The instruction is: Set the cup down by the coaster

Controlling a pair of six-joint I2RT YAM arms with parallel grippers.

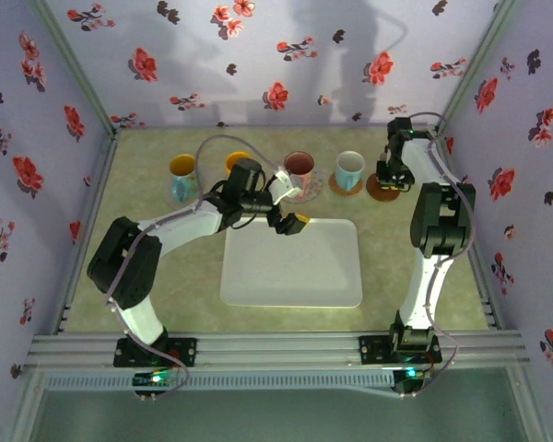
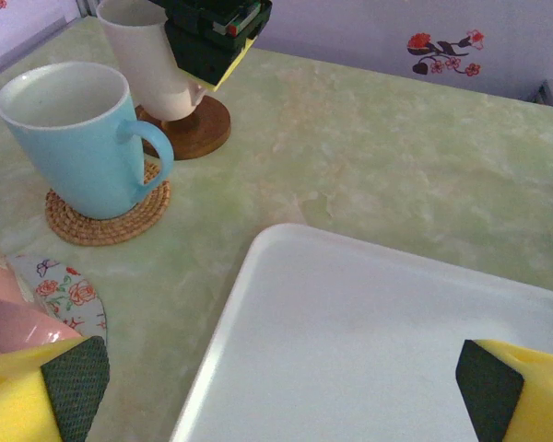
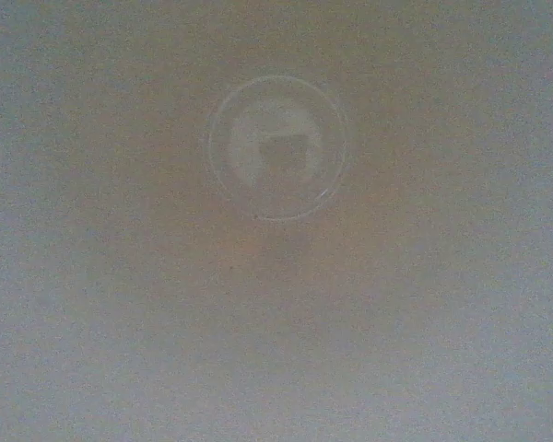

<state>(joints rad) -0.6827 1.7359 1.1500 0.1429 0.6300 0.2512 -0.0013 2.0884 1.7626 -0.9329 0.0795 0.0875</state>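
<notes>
Left wrist | left pincer spread wide, nothing between its pads, over white tray | right pincer at white cup rim, grip cannot be told | cup at wooden coaster, far right of counter | blue mug just left

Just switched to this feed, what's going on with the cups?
The right hand is at the rim of a white cup at the wooden coaster at the back right; whether it grips cannot be told. The left hand hovers open and empty over the far edge of the white tray. Next along, a light blue mug sits on a woven coaster.
</notes>
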